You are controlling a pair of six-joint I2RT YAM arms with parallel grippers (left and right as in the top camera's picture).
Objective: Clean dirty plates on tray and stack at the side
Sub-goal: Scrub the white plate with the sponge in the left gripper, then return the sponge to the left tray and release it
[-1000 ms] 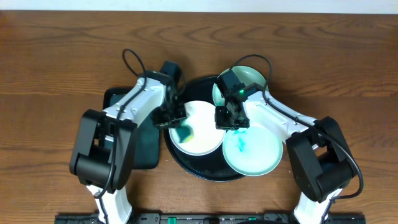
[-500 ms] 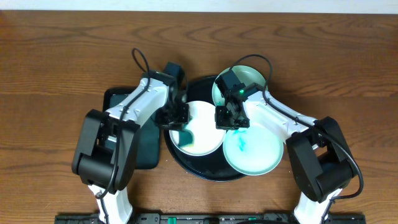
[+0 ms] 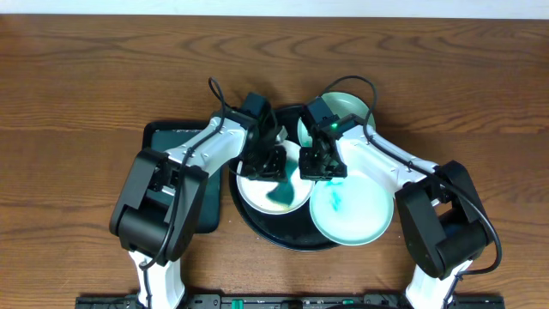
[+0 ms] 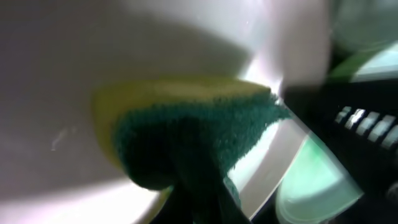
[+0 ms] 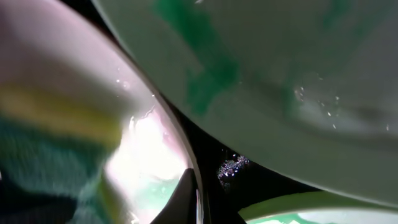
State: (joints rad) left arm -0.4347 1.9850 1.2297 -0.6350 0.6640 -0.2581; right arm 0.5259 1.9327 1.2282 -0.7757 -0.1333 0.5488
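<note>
The left end effector is clenched on the sponge, pressed flat to the white plate so the pad can scrub. That plate lies at 9 o'clock on the tray. The right end effector sits at the white plate's 3 o'clock rim, probably bracing it against sliding; I cannot tell whether it grips. The mint plates at 5 o'clock and 1 o'clock wait, the nearer one smeared. Nothing is stacked on the worktop yet.
</note>
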